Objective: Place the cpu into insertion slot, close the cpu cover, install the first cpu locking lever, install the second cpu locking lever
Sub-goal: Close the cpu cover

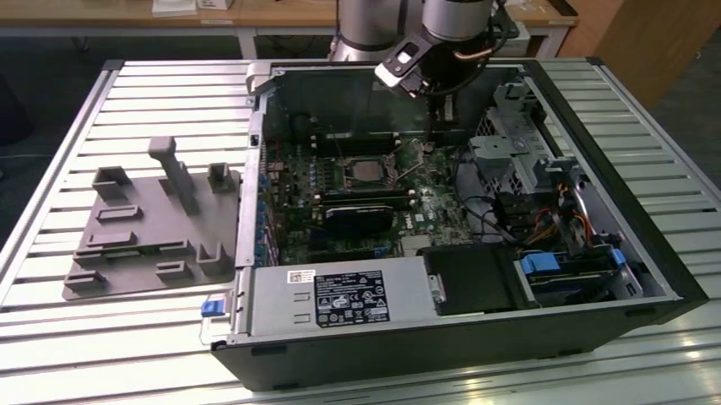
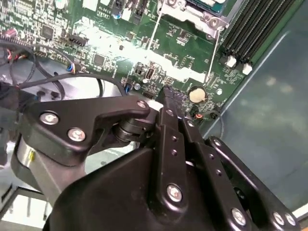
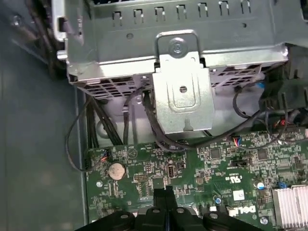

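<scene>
Closed narrow and empty, my end effector [image 2: 168, 96] hangs over the board [image 2: 110, 53] beside the socket [image 1: 363, 169], probably to press a lever [image 2: 212, 53].

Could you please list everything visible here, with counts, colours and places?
Open computer case: one, black, on the slatted silver table.
Motherboard: one, green, inside the case.
Square flat cpu: one, silver-grey, in the motherboard's socket.
Round coin cell: one, silver, on the motherboard.
Metal drive bracket: one, silver, inside the case.
Moulded fixture tray: one, grey, on the table at the exterior view's left.
Robot arm: one, silver, over the case.
Tool: one, black, shut, over the motherboard near the coin cell.
</scene>
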You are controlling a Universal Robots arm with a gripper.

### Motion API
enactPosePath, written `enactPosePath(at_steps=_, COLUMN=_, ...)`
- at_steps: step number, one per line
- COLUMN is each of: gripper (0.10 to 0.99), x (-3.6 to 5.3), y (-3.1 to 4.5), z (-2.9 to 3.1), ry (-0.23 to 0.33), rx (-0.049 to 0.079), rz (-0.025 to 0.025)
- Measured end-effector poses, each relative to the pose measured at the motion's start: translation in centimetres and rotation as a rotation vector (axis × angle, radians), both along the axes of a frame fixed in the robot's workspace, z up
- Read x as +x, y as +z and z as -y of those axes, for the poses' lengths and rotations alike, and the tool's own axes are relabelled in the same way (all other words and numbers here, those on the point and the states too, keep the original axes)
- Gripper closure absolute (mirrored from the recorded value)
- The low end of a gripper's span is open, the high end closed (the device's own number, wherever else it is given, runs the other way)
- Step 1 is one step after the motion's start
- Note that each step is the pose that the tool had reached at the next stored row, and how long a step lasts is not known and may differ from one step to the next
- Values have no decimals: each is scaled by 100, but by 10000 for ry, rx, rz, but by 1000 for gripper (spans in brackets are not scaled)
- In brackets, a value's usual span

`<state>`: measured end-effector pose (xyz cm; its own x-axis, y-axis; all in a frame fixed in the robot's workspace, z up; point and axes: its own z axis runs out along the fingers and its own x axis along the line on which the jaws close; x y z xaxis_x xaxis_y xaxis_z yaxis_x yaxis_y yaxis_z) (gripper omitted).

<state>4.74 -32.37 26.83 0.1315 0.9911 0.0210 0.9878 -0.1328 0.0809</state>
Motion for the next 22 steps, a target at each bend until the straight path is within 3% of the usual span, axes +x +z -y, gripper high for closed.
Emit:
enactPosePath(at_steps=1, gripper=980, x=12, y=-3, z=-121, ry=80, rx=-4, rz=0)
enactPosePath(at_steps=3, gripper=980, x=12, y=-6, z=-122, ry=325, rx=-20, rz=0)
enactPosePath(at_steps=4, gripper=980, x=12, y=1, z=-103, ry=335, rx=-105, rz=0)
enactPosePath(at_steps=5, gripper=980, x=12, y=-2, z=-77, ry=334, rx=-110, rz=-1)
enactPosePath(at_steps=11, gripper=980, x=16, y=-1, z=-118, ry=344, rx=-110, rz=-1)
enactPosePath(at_steps=15, gripper=980, x=32, y=-2, z=-65, ry=345, rx=-112, rz=-1)
enactPosePath(at_steps=17, gripper=980, x=60, y=-6, z=-124, ry=351, rx=-119, rz=-2)
enactPosePath(at_steps=22, gripper=980, x=59, y=-8, z=-82, ry=349, rx=-125, rz=-1)
